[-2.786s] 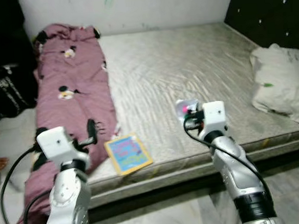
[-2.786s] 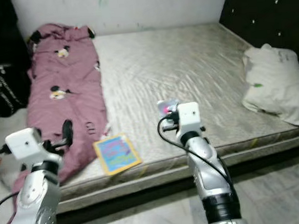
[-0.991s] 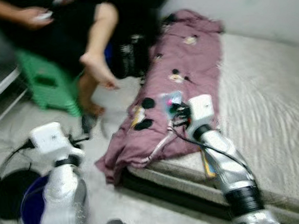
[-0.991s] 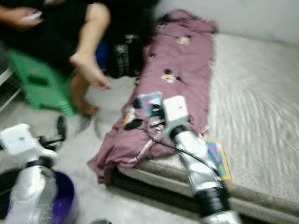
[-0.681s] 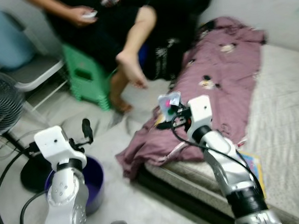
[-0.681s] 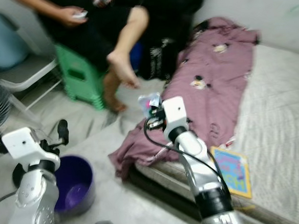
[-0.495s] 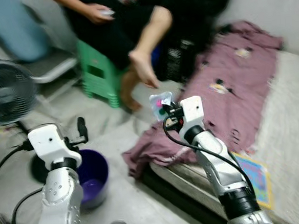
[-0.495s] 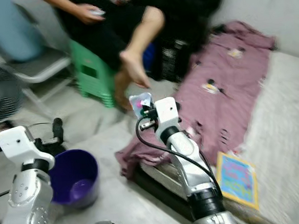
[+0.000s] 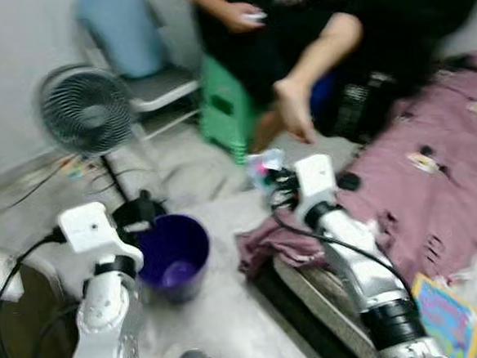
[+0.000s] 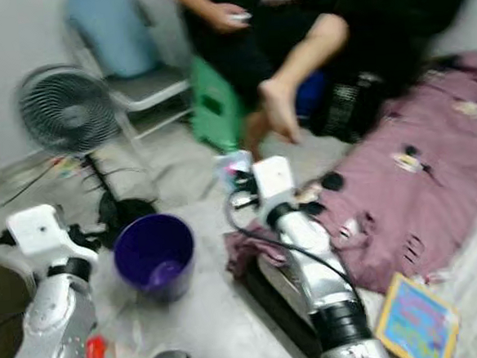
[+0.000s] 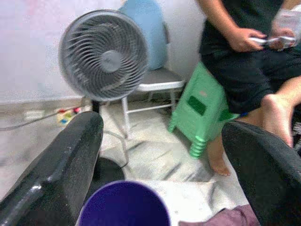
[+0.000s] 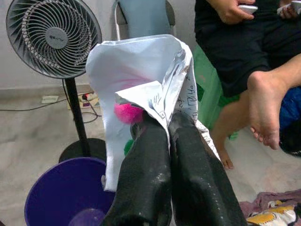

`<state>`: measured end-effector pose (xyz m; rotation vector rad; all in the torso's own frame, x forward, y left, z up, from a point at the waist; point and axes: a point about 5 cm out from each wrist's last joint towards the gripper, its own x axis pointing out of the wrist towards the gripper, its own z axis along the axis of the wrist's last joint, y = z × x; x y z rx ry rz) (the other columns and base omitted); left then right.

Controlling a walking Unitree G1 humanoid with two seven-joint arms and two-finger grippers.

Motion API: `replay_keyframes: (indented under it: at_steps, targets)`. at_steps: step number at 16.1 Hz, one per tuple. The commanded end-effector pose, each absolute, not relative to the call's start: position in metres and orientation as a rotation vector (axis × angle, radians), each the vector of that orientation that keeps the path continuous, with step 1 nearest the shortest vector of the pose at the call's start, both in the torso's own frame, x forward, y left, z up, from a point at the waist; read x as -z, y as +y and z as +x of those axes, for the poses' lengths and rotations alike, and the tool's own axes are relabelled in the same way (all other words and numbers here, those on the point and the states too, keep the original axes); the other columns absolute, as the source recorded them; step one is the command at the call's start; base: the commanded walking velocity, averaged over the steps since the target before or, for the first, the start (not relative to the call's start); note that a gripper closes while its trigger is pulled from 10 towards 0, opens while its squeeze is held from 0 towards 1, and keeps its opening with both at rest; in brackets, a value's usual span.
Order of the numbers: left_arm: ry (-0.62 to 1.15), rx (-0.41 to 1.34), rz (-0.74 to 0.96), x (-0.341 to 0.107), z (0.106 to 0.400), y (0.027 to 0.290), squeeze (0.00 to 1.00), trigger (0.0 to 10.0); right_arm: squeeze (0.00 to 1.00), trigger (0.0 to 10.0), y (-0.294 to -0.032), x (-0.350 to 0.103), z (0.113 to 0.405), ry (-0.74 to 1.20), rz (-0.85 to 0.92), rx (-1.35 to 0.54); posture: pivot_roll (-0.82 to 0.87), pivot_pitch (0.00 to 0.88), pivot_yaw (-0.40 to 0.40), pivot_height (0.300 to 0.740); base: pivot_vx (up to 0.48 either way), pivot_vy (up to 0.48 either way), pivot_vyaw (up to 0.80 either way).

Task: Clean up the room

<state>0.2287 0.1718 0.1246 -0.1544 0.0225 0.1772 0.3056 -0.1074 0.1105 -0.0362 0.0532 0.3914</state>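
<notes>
Your right tool [image 12: 164,136] is clamped on a crinkly wrapper [image 12: 141,84], its two black fingers pressed together over the lower fold, with a pink patch showing inside the plastic. In the head views the wrapper [image 10: 233,164] is held up in the air, beside and above the purple bucket [image 10: 154,254] on the floor, not yet over its mouth. Your left tool [image 11: 164,155] has its fingers apart and holds nothing; it points out level over the bucket, with the fan [image 11: 104,55] behind.

The main risk, as I judge it, is letting go too early: the wrapper is light and loose, so it could flutter past the rim, and the fan nearby could push it off course if it is running. A person's foot [image 10: 276,111] hangs close to the right arm, so a wide swing might brush it. The head views are blurred, so your aim over the bucket is uncertain.
</notes>
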Motion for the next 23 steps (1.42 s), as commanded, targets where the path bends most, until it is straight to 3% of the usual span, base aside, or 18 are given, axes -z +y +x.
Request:
replay_keyframes:
  at_steps: [1,6,15,20,23]
  targets:
    - [0.013,-0.186,-0.138,-0.1288,0.2286,0.1749,0.00,10.0,0.00,10.0,-0.1022,-0.1139,0.3066,0.039,-0.030,-0.402,0.11,0.000,-0.064,0.740,0.000,0.000,0.80]
    - [0.020,-0.189,-0.142,-0.1283,0.2277,0.1744,0.00,10.0,0.00,10.0,-0.1021,-0.1135,0.3062,0.042,-0.030,-0.408,0.11,0.000,-0.068,0.740,0.000,0.000,0.16]
    - [0.019,-0.152,-0.153,-0.1296,0.2298,0.1707,0.00,10.0,0.00,10.0,-0.1014,-0.1132,0.3058,0.042,-0.030,-0.412,0.11,0.000,-0.064,0.740,0.000,0.000,0.76]
    - [-0.003,-0.114,-0.165,-0.1323,0.2296,0.1677,0.00,10.0,0.00,10.0,-0.1004,-0.1130,0.3055,0.043,-0.025,-0.413,0.11,0.000,-0.062,0.740,0.000,0.000,0.00]
    - [-0.003,-0.105,-0.168,-0.1324,0.2297,0.1670,0.00,10.0,0.00,10.0,-0.1000,-0.1131,0.3051,0.040,-0.022,-0.417,0.11,0.000,-0.060,0.740,0.258,0.000,0.69]
